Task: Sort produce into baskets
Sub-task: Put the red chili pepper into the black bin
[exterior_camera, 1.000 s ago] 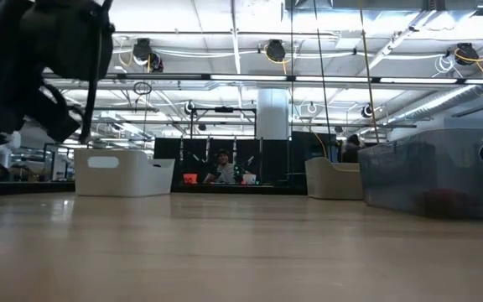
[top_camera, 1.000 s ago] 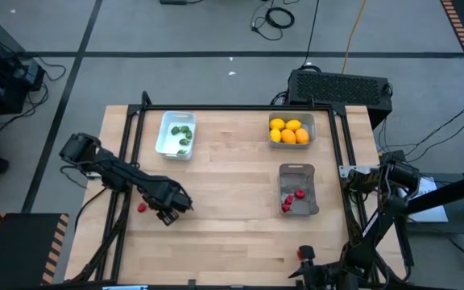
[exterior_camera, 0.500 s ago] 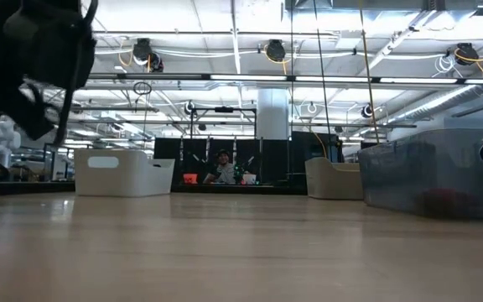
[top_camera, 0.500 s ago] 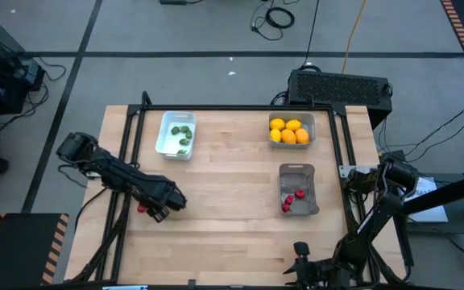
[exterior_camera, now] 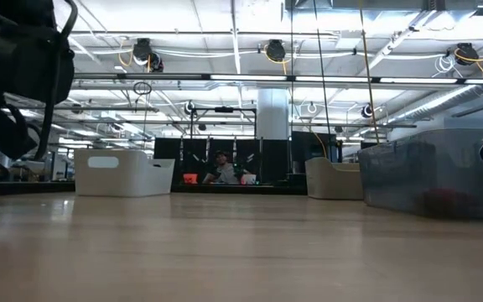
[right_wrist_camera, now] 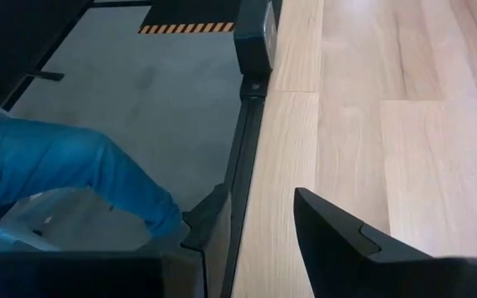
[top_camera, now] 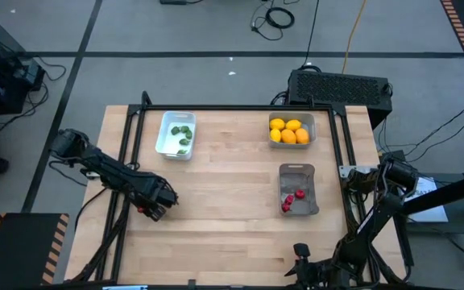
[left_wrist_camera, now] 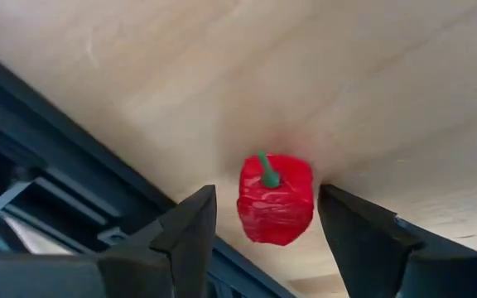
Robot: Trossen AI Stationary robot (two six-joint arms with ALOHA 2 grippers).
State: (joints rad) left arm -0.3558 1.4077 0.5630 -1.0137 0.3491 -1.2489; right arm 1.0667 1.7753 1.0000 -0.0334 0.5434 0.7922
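A red pepper-like piece with a green stem (left_wrist_camera: 276, 199) lies on the wooden table near its left edge. My left gripper (top_camera: 155, 206) is low over it and open, with one finger on either side of the piece (left_wrist_camera: 263, 223). My right gripper (top_camera: 300, 254) waits open at the table's near edge (right_wrist_camera: 263, 219). The white basket (top_camera: 176, 134) holds green pieces. The pale grey basket (top_camera: 291, 130) holds yellow lemons. The darker grey basket (top_camera: 298, 189) holds red pieces.
A black frame rail (left_wrist_camera: 73, 165) runs along the table's left edge, close to the red piece. Bare table lies between the baskets and the near edge (top_camera: 224, 225). A person's blue-clad leg (right_wrist_camera: 73, 165) shows on the floor beyond the table.
My left gripper has gone toward the table's left edge and now stands over the red piece, which has stayed where it was.
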